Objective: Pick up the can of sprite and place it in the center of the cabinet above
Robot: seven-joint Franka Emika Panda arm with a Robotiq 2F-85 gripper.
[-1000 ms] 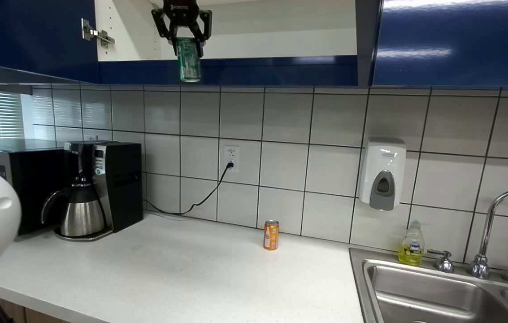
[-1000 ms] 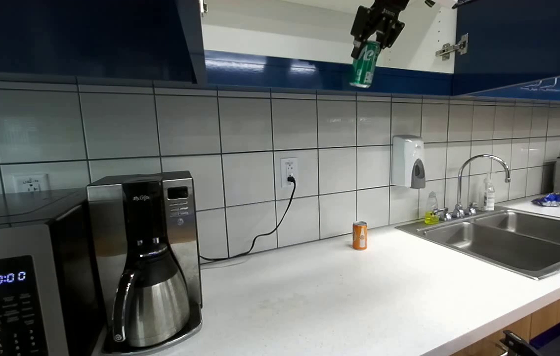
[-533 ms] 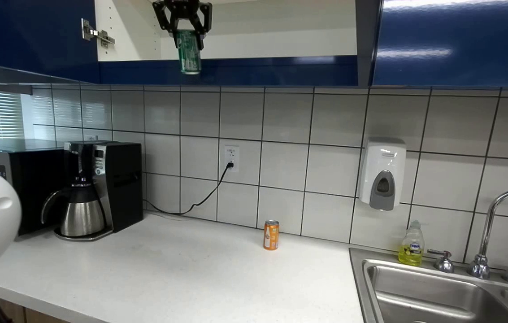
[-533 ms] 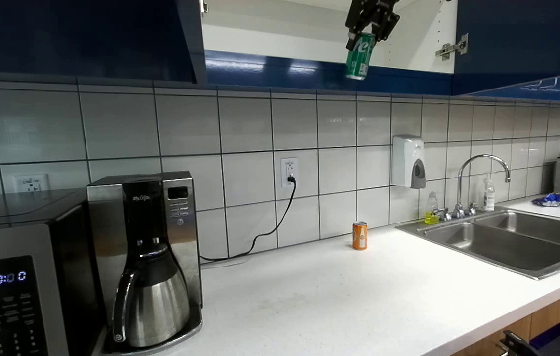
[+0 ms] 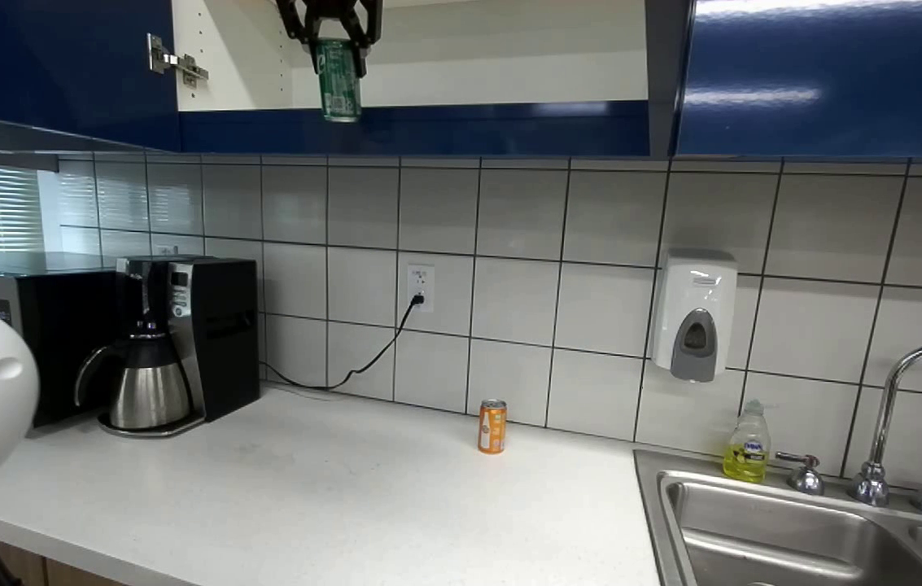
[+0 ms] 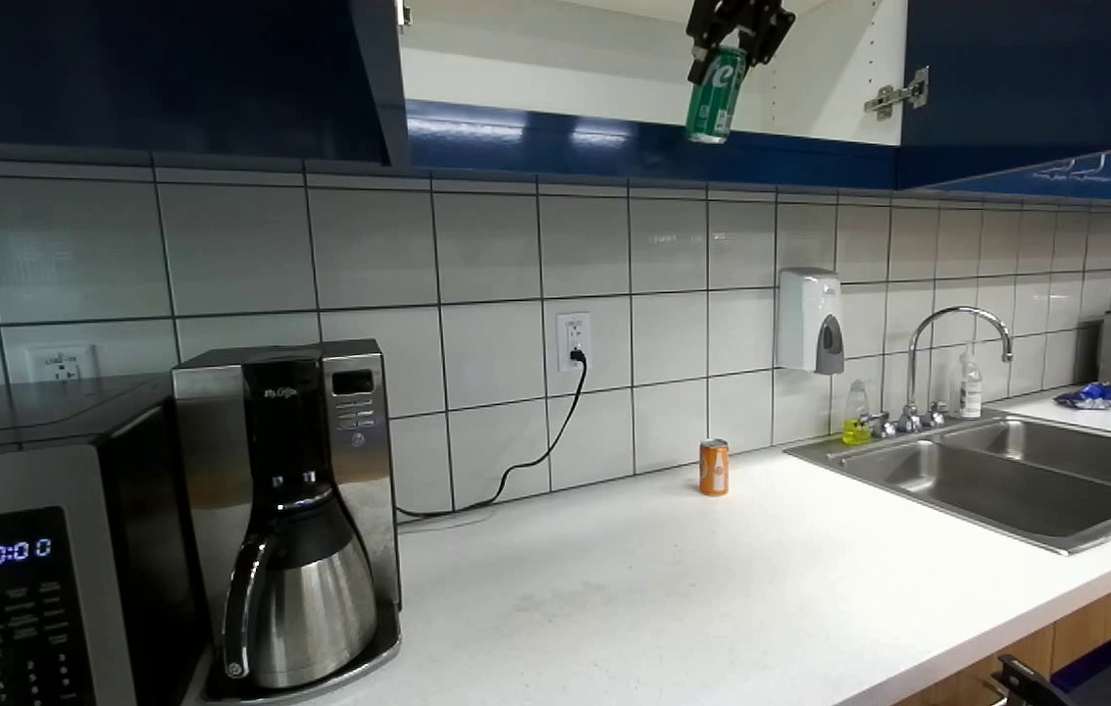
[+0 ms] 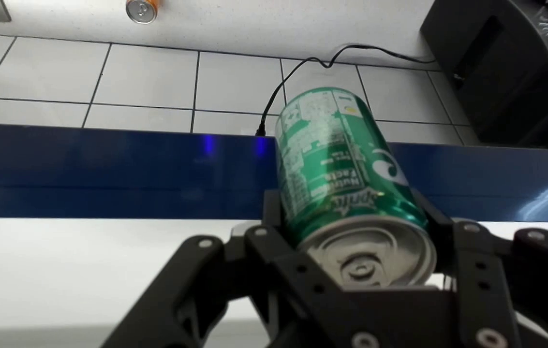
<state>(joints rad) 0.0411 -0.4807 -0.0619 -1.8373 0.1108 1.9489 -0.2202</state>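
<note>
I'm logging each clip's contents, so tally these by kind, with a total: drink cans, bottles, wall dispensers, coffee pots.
Drink cans: 2 (green can, orange can)
Bottles: 2 (yellow bottle, clear bottle)
Wall dispenser: 1
Coffee pot: 1
Total: 6

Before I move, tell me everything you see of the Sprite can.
The Sprite can is a green cylinder, apparently metal, with white lettering, a Nutrition Facts panel and a silvery top with a ring tab; whether it's sealed, I can't tell. The hand grips its upper part from both sides; nothing else visibly touches it. Top up, slightly tilted, it hangs in front of the open cabinet, its lower part overlapping the blue edge in both exterior views; the gap is unclear.
</note>
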